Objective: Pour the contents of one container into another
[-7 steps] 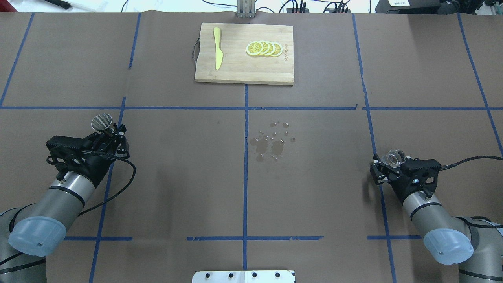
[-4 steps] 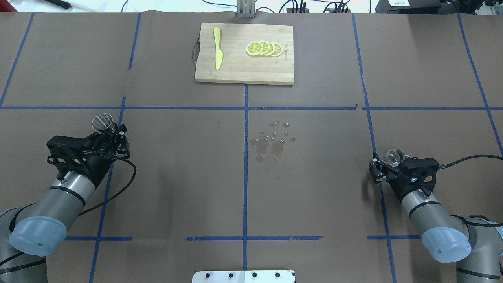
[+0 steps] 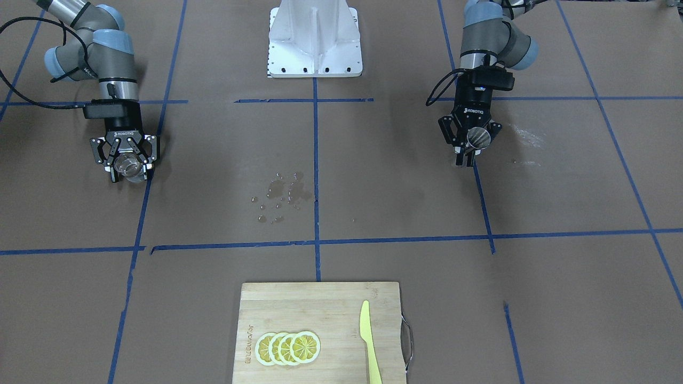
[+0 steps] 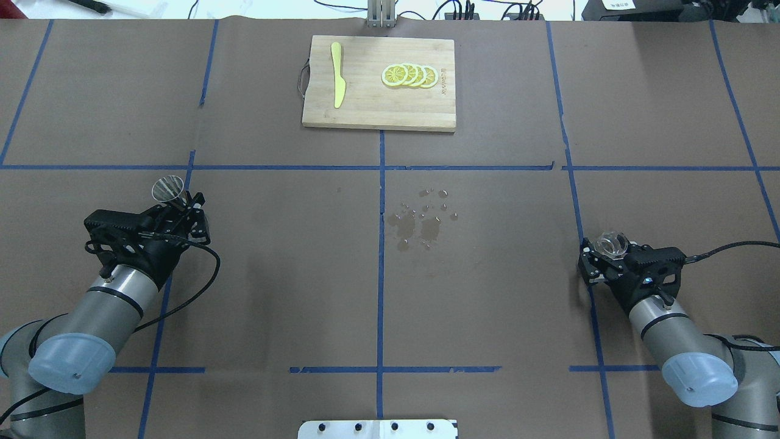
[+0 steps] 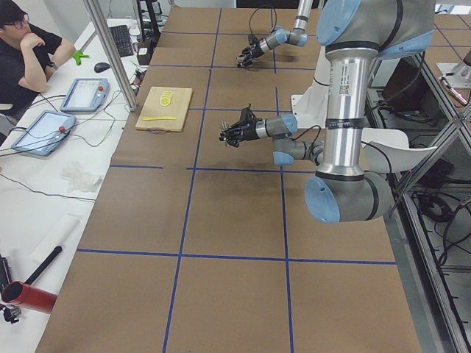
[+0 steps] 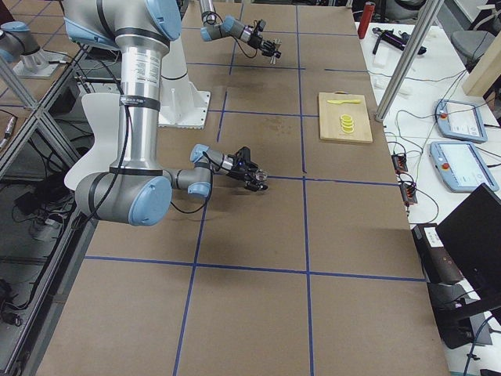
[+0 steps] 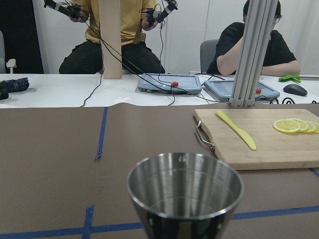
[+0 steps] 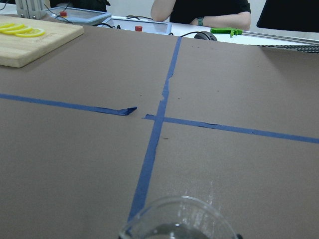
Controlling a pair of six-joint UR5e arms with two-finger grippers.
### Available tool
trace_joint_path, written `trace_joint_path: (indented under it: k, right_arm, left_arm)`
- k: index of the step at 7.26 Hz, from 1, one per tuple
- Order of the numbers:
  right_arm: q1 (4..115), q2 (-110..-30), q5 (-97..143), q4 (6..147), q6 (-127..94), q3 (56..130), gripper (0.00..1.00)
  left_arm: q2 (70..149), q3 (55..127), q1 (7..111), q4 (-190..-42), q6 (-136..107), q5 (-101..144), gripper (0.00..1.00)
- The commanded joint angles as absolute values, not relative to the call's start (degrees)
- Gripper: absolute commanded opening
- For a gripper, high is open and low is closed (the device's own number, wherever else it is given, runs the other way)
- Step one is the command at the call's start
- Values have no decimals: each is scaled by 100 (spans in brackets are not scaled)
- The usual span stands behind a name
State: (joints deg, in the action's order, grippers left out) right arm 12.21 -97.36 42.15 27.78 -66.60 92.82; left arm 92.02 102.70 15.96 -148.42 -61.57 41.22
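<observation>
The steel jigger (image 4: 167, 188) stands upright in my left gripper (image 4: 178, 206), which is shut on its narrow waist at the table's left. The left wrist view shows the jigger's open upper cone (image 7: 185, 191) close up; I cannot make out liquid in it. At the table's right, my right gripper (image 4: 602, 258) is closing around the clear glass (image 4: 611, 244), which stands upright on the brown paper. Only the glass's rim (image 8: 177, 219) shows at the bottom of the right wrist view. From the front, the jigger (image 3: 478, 138) is on the right and the glass (image 3: 128, 167) on the left.
A wooden cutting board (image 4: 365, 103) at the far middle carries lemon slices (image 4: 409, 75) and a yellow knife (image 4: 337, 74). Wet spots (image 4: 423, 222) mark the paper between the arms. People sit beyond the far edge, near tablets (image 7: 169, 82).
My left gripper has shifted a little to the right with the jigger. The right gripper and the glass have barely moved.
</observation>
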Motion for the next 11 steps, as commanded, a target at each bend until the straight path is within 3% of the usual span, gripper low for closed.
trace_joint_path:
  k: [1,5,6,9,11]
  right_arm:
    - [1222,-9721,4219,2549,-6486,9246,69]
    - [1257,-9712,4219,2549,-6478,9272,65]
    - [1257,-9712,4219,2549,-6478,9264,59]
    - [1292,-9712,4236,2540,-6434,9316,6]
    - [1432,-9729,4341,2540,-6399,9744,0]
  left_arm:
    - [9202,10266,1600,-14845,-6161,4122,0]
    - [9202,10266,1600,-14845,-6161,4122,0]
    - [9202,10266,1600,-14845,-6152,4122,0]
    - [9211,10266,1600,-14845,-6152,4122,0]
    - [9246,10274,1600,-14845,-6152,4122,0]
